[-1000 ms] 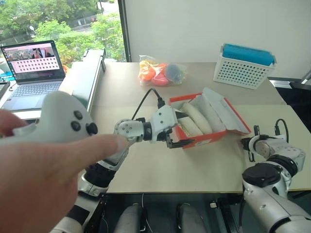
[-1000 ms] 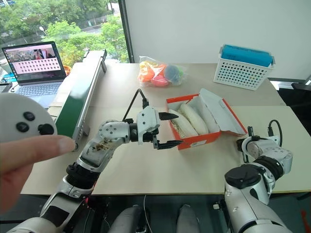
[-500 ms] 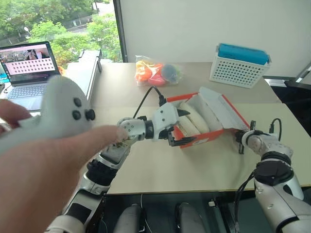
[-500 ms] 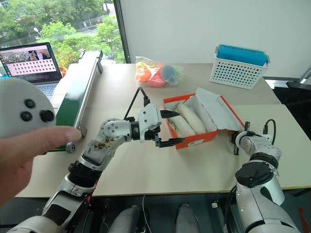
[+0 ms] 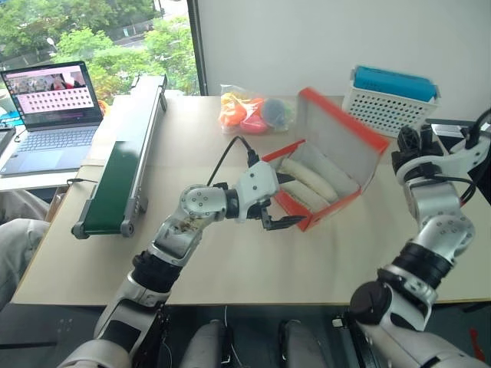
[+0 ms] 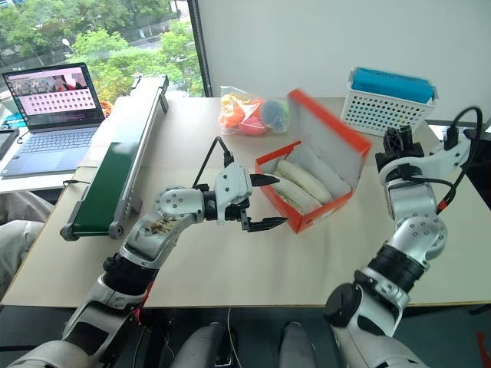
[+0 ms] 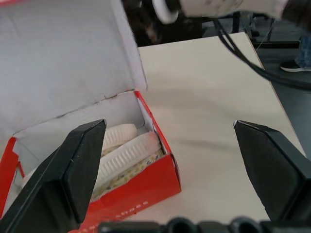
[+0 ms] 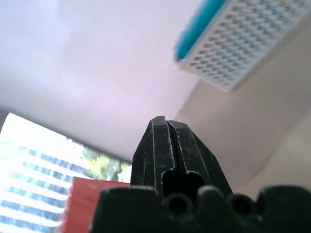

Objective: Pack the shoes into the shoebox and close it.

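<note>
- Both shoes (image 6: 301, 184) are lying inside the shoebox (image 6: 307, 195) mid-table, lid standing half up.
- Left gripper (image 6: 265, 202) is hanging wide apart at the box's near corner.
- Right gripper (image 6: 397, 142) is pinched together beside the lid.

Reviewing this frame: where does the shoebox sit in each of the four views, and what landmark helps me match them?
Left eye view: shoebox right of centre, lid raised.
Right eye view: shoebox at centre, lid raised.
Left wrist view: shoebox on the left, white lid above.
Right wrist view: orange-red corner at lower left, probably the lid.
Shared landmark: white basket, beyond the box in both eye views, also in the right wrist view.
</note>
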